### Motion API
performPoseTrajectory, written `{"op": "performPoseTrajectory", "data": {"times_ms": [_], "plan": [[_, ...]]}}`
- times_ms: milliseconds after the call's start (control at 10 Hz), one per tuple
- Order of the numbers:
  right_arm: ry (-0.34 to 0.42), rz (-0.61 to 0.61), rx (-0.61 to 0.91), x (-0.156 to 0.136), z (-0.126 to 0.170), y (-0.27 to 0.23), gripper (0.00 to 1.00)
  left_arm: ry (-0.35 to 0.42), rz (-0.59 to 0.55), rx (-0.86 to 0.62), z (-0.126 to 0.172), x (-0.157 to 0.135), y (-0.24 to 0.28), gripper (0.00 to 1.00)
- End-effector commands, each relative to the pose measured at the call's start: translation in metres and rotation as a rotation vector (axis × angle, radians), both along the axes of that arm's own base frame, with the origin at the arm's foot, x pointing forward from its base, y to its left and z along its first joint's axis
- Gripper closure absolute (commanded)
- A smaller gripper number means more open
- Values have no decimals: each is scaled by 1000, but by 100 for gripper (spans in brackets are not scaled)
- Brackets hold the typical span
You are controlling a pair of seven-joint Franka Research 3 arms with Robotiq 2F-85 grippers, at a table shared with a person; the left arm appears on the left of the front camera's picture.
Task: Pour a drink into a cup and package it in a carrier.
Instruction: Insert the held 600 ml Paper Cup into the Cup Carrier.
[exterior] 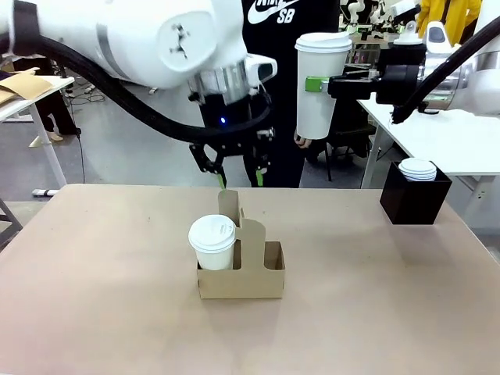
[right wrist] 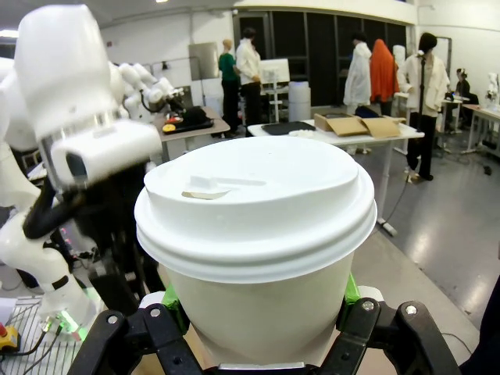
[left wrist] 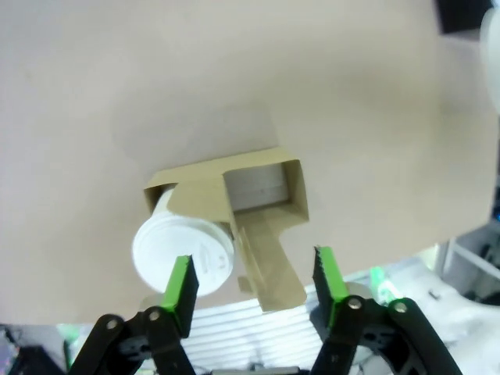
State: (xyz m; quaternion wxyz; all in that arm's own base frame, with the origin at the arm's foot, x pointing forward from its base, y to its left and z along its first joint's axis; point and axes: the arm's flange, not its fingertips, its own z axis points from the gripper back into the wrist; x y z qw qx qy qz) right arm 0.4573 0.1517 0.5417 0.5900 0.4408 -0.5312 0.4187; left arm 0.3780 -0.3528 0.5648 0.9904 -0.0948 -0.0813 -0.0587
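Note:
A brown cardboard carrier (exterior: 250, 273) stands mid-table with a lidded white cup (exterior: 212, 242) in its left slot. My left gripper (exterior: 238, 178) hovers open just above the carrier's tall handle tab, holding nothing. From the left wrist, the carrier (left wrist: 258, 203) and its cup (left wrist: 183, 250) lie below the spread green fingertips (left wrist: 181, 285). A second lidded white cup (exterior: 319, 84) hangs high above the table's right half, my right gripper (exterior: 316, 83) shut on its side. That cup (right wrist: 258, 234) sits between the right gripper's pads (right wrist: 350, 291).
A black square box (exterior: 414, 199) with a stack of white lids (exterior: 417, 169) stands at the table's back right. A person in a black shirt (exterior: 289, 23) stands behind the far edge. The carrier's right slot (exterior: 273, 255) is unfilled.

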Motion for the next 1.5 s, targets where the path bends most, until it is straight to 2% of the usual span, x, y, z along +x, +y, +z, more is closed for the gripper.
{"op": "performPoseTrajectory", "data": {"times_ms": [0,300,500,600,700,800,900,1000,1200,1300,1400], "plan": [[12,92,-4,11,-15,-4,19,3,-145,-56,22,-14,42,0],[77,253,23,24,-59,3,19,-89,-523,-5,32,-36,110,0],[67,346,41,20,-90,19,19,-210,-710,-6,15,-43,150,0],[18,378,60,15,-102,24,19,-281,-755,4,-1,-42,156,0],[-5,381,77,12,-111,28,19,-318,-783,-1,-10,-37,157,0],[6,355,71,12,-117,27,19,-352,-798,-8,-18,-30,153,0],[51,355,55,12,-113,28,19,-358,-652,23,-19,-27,140,0],[51,355,55,12,-113,28,19,-302,-774,48,-5,-35,158,0],[51,355,55,12,-113,28,19,-302,-774,48,-5,-35,158,0],[39,358,56,12,-121,28,19,-328,-753,48,-14,-30,152,0],[18,411,64,10,-136,38,19,-333,-795,-32,-18,-24,166,0]]}}
